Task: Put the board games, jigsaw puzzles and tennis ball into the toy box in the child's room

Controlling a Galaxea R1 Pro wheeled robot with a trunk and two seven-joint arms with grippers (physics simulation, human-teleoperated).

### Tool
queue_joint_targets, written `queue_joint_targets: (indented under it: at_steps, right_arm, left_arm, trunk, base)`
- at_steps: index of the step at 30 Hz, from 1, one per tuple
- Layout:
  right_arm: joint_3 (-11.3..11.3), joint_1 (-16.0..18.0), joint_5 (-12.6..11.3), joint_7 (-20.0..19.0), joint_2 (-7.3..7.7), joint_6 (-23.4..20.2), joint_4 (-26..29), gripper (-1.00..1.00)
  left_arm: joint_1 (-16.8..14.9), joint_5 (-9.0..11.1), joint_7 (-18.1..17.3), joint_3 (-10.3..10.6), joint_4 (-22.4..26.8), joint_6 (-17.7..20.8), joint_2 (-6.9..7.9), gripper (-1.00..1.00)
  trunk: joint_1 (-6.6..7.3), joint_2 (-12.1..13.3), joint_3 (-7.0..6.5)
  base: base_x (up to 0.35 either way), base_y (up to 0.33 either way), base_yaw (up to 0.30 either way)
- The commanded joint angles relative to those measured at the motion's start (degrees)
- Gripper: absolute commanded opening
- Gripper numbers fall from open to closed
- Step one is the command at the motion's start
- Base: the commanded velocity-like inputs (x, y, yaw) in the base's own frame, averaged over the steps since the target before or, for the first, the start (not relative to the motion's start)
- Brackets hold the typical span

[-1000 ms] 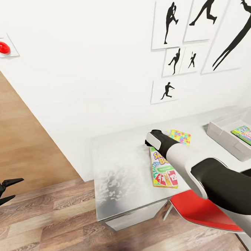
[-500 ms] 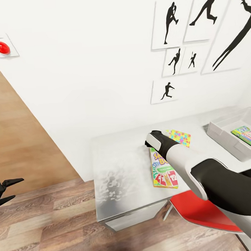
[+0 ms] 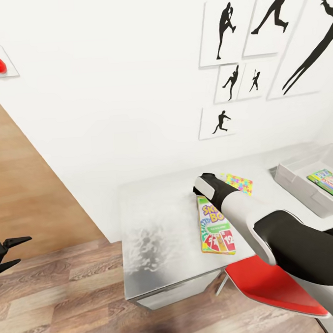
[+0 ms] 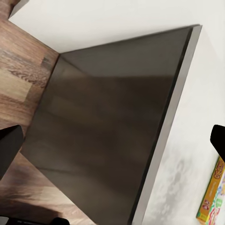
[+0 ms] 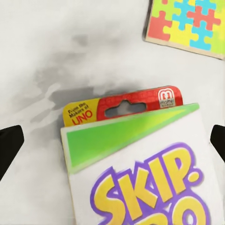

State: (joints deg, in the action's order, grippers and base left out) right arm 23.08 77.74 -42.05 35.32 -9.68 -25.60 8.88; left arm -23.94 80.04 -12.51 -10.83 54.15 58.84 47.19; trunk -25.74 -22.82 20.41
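While the right claw (image 5: 112,140) is hanging wide open w/ nothing in it, both tips are showing at the edges of the right wrist view and the SKIP-BO box (image 3: 217,225) is lying flat on the desk (image 3: 160,226) directly below. A jigsaw puzzle (image 3: 238,182) is sitting just beyond the box's hanger end, apart from it. The toy box (image 3: 298,183) is waiting at the desk's far right, already holding a colourful game. Judging from this, the step is grasping the box: the claw is needing to straddle its narrow width, tips low, w/o nudging the puzzle. The left claw (image 3: 11,250) is idling open and empty over the floor.
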Motion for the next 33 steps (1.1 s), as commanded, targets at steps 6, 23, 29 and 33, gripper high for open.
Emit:
queue_joint_targets:
  at_steps: [6, 23, 29, 33]
  right_arm:
    - [0.5, 0.0, -0.5, 0.3, 0.86, -0.4, 0.1, 1.0]
    - [0.4, 0.0, -0.5, 0.3, 2.01, -0.5, 0.0, 1.0]
    - [0.4, 0.0, -0.5, 0.5, 2.74, -0.5, -0.5, 1.0]
    - [0.4, 0.0, -0.6, 0.9, 2.87, -0.3, -1.8, 1.0]
  left_arm:
    - [-0.1, -0.6, -0.6, -0.1, 0.0, 0.2, -0.28, 1.0]
    - [-0.1, -0.6, -0.6, -0.2, 0.0, 0.2, -0.52, 1.0]
    - [-0.1, -0.6, -0.6, -0.2, 0.0, 0.2, -0.52, 1.0]
    - [-0.1, -0.6, -0.6, -0.2, 0.0, 0.2, -0.52, 1.0]
  trunk:
    - [-0.04, -0.1, 0.1]
    - [-0.04, -0.1, 0.1]
    - [-0.04, -0.1, 0.1]
    - [-0.04, -0.1, 0.1]
  base:
    - [0.092, -0.079, 0.0]
    - [0.007, -0.006, 0.0]
    - [0.0, 0.0, 0.0]
    - [0.0, 0.0, 0.0]
